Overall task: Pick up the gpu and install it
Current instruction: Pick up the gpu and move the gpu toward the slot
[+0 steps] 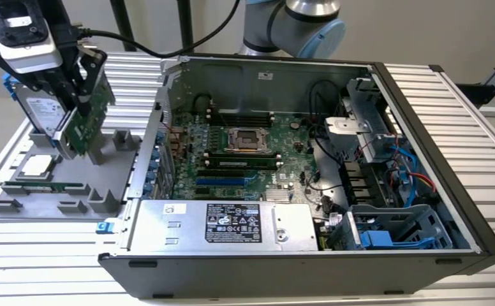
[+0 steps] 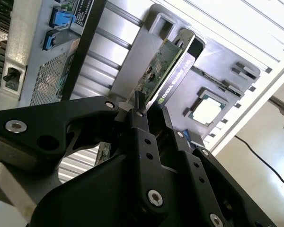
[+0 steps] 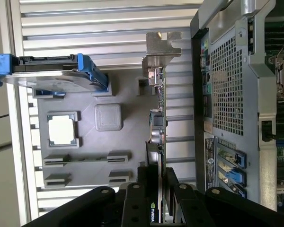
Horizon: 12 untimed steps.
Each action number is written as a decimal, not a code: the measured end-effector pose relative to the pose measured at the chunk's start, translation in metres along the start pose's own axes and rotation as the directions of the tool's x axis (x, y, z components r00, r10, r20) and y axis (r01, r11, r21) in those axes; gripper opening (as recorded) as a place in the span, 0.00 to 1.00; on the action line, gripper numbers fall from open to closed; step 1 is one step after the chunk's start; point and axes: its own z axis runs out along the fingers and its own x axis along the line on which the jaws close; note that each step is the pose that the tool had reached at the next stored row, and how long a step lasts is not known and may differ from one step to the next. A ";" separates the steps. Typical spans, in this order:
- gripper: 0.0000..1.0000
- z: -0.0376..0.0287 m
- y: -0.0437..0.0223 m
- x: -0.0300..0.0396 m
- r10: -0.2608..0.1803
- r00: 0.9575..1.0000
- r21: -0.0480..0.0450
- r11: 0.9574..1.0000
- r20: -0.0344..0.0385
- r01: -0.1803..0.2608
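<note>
My fingers [image 2: 140,135] are clamped on the gpu [image 1: 87,118], upper left in the exterior view, over the tray [image 1: 26,197], with the drive [image 1: 41,109] just beside. I'd lift straight along the board plane with no twist. The card is on edge, long axis near level, bracket [image 3: 160,47] end away from me, green face toward the case [image 1: 273,255].

The gripper [image 1: 73,94] clasps the upright gpu [image 1: 90,124] beside the hard drive [image 1: 41,111].

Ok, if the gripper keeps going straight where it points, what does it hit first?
Likely the gray tray beneath it: the gripper points down with the gpu clamped between its fingers, so the card's lower edge would meet the tray first.
</note>
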 end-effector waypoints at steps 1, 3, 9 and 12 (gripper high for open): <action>0.00 -0.0002 0.0000 0.0000 0.000 1.000 0.000 1.000 0.000 0.000; 0.00 -0.0011 0.0000 0.0000 0.000 1.000 0.000 1.000 0.000 0.000; 0.00 -0.0041 0.0000 -0.0001 0.000 1.000 0.000 1.000 0.000 0.000; 0.00 -0.0059 0.0000 -0.0001 0.000 1.000 0.000 1.000 0.000 0.000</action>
